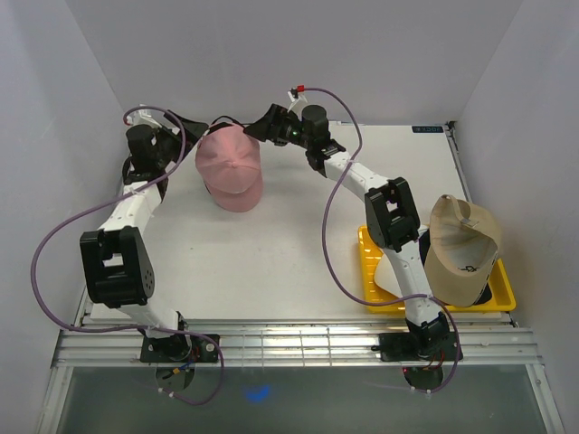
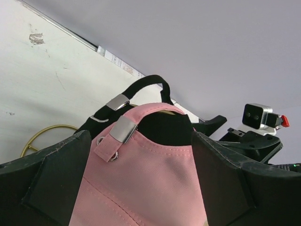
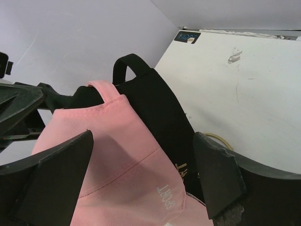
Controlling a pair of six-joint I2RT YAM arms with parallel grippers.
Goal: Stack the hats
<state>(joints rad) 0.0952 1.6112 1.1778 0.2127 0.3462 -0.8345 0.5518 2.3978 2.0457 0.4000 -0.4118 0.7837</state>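
Now we see both pairs of jaws standing wide apart with the pink cap [image 1: 231,167] between them, seated over the black cap [image 3: 155,108] and ungripped — the tan cap [image 1: 466,249] lies well to the right of the right jaws, nearer that arm than the left.

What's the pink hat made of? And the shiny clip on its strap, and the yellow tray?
Pink hat: woven cloth, matte, probably cotton; the weave and stitched seams show. Clip: looks like brushed metal, with a silvery sheen. Yellow tray: likely plastic, smooth and evenly coloured.
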